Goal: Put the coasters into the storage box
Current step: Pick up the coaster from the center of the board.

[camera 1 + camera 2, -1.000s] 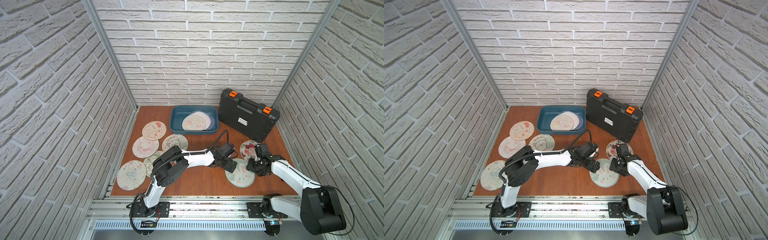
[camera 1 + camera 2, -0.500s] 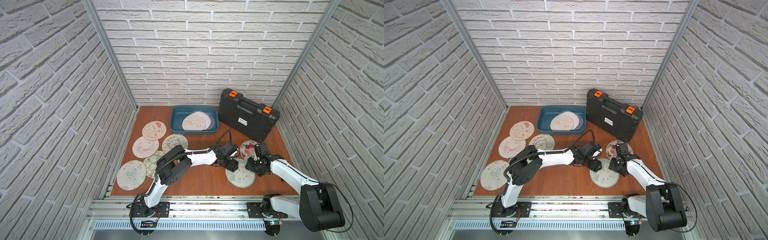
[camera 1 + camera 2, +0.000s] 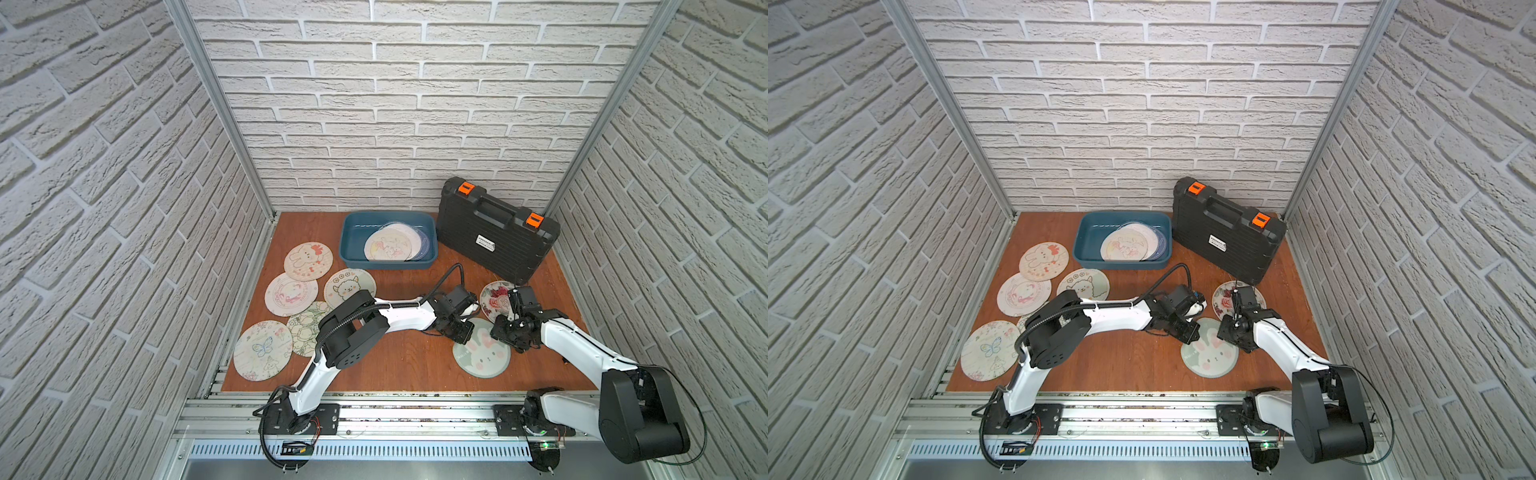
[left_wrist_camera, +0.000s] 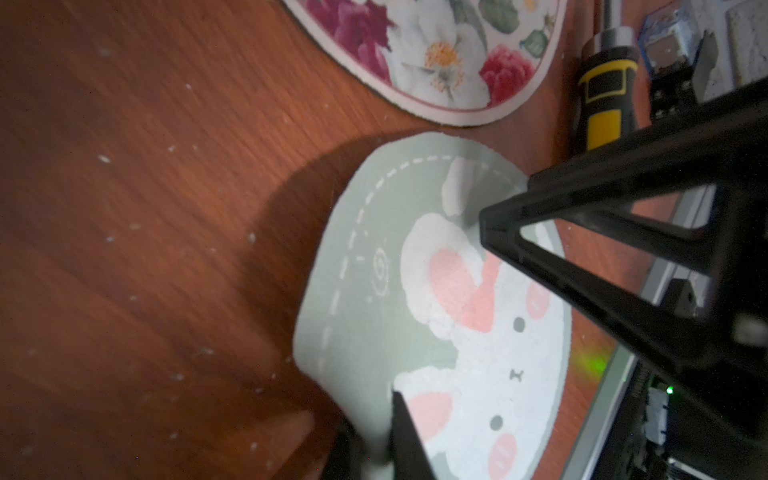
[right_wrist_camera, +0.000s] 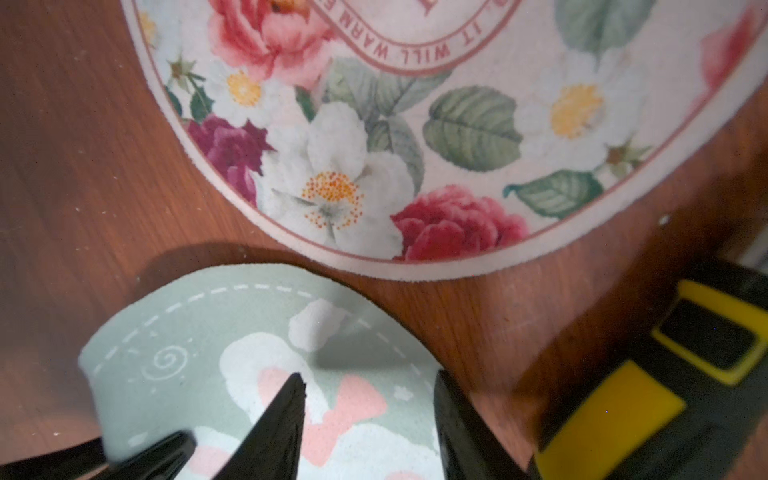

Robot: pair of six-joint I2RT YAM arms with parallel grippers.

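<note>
the box (image 3: 374, 264) sits at the back, well apart; we judge the green coaster (image 3: 482, 353) light, thin and floppy, best pinched at its rim, where our left gripper (image 4: 374, 455) is clamped; right gripper (image 5: 369, 380) stands parted over it.

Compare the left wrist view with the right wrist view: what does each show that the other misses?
Only left wrist: the rabbit's eyes and mouth on the green coaster, plus a green light beyond the table. Only right wrist: the lettering ring on the flower coaster. Both: the two coasters, the left fingers pinching the green coaster's lifted edge, the yellow-and-black tool handle, the table.
</note>
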